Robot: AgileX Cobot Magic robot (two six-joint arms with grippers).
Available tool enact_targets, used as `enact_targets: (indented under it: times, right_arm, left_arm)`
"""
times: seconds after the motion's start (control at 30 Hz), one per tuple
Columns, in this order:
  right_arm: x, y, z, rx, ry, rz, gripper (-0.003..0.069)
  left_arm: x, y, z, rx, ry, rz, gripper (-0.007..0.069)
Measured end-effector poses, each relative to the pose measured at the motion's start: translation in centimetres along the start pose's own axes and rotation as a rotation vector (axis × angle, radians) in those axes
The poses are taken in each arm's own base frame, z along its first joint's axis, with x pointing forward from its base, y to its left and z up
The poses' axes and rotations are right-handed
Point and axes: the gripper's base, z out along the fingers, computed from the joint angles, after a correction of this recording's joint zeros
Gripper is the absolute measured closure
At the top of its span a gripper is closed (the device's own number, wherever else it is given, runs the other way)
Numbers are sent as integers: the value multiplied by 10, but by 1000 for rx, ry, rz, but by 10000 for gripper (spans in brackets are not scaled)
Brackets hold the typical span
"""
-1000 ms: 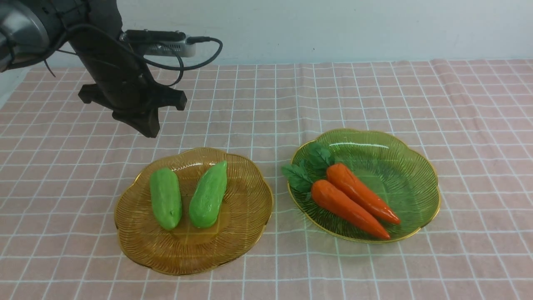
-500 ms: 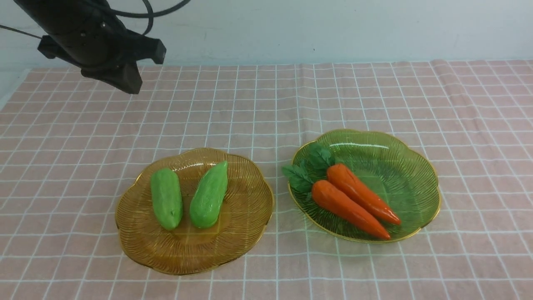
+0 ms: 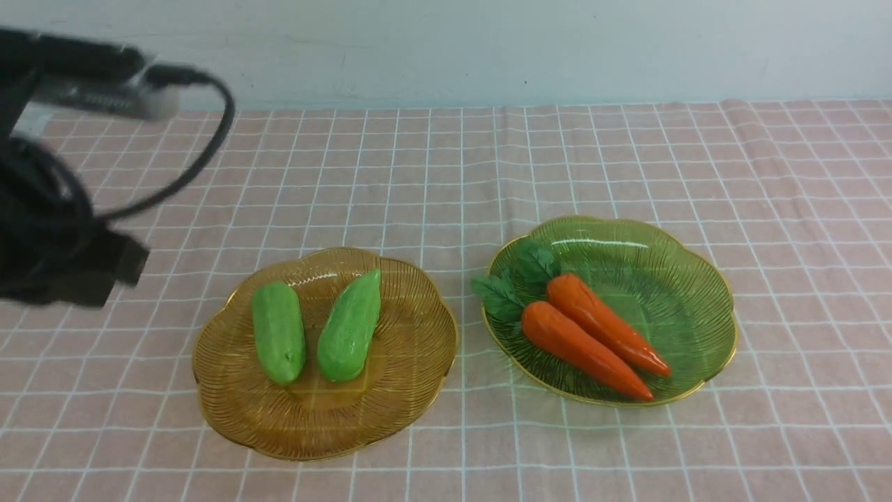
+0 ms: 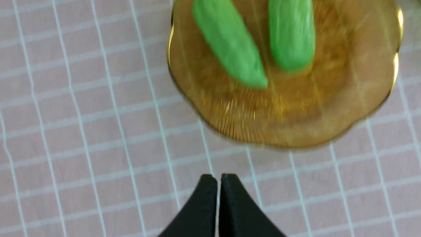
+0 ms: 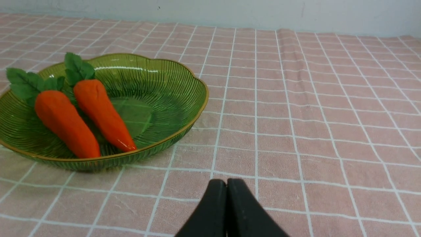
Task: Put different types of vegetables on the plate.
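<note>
Two light green gourds (image 3: pixel 278 331) (image 3: pixel 350 326) lie side by side on an amber glass plate (image 3: pixel 390 390). Two orange carrots (image 3: pixel 582 348) (image 3: pixel 606 322) with leafy tops lie on a green glass plate (image 3: pixel 662 293) to its right. My left gripper (image 4: pixel 218 177) is shut and empty, above the cloth just outside the amber plate (image 4: pixel 312 115) and its gourds (image 4: pixel 230 42) (image 4: pixel 291 33). The left arm (image 3: pixel 42 230) shows blurred at the front view's left edge. My right gripper (image 5: pixel 226 182) is shut and empty, low over the cloth beside the green plate (image 5: pixel 158 98) with its carrots (image 5: pixel 65 123) (image 5: pixel 103 113).
A pink checked cloth (image 3: pixel 627 160) covers the table up to a pale wall at the back. A cable loop (image 3: pixel 209 139) hangs from the left arm. The right arm is out of the front view.
The left arm has swung from the back left of the table to the left edge, nearer and higher, and is blurred. Vegetables and plates have not moved.
</note>
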Motion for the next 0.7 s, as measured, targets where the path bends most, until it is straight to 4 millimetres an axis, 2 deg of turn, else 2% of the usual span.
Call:
enact_targets:
  times: [0.03, 0.1, 0.2, 0.23, 0.27, 0.33, 0.37, 0.4, 0.53, 0.7]
  right_arm:
    - [0, 0, 0, 0, -3, -1, 674]
    - [0, 0, 0, 0, -2, -1, 674]
    - [0, 0, 0, 0, -2, -1, 674]
    - [0, 0, 0, 0, -2, -1, 674]
    - [0, 0, 0, 0, -2, -1, 674]
    - [0, 0, 0, 0, -2, -1, 674]
    - [0, 0, 0, 0, -2, -1, 674]
    - [0, 0, 0, 0, -2, -1, 674]
    - [0, 0, 0, 0, -2, -2, 674]
    - [0, 0, 0, 0, -2, -2, 674]
  left_arm:
    - [20, -1, -5, -4, -6, -1, 628]
    - [40, -2, -8, -9, -46, -5, 628]
    - [77, -4, -2, -5, -159, -22, 628]
    - [82, -5, 2, -2, -155, -25, 628]
    - [102, -7, 12, 18, -243, -43, 628]
    - [125, -10, 26, 55, -357, -83, 628]
    - [127, -11, 28, 58, -367, -88, 628]
    - [141, -12, 37, 77, -441, -118, 628]
    - [171, -10, 62, 101, -652, -213, 628]
    - [185, -4, 77, 79, -839, -288, 628]
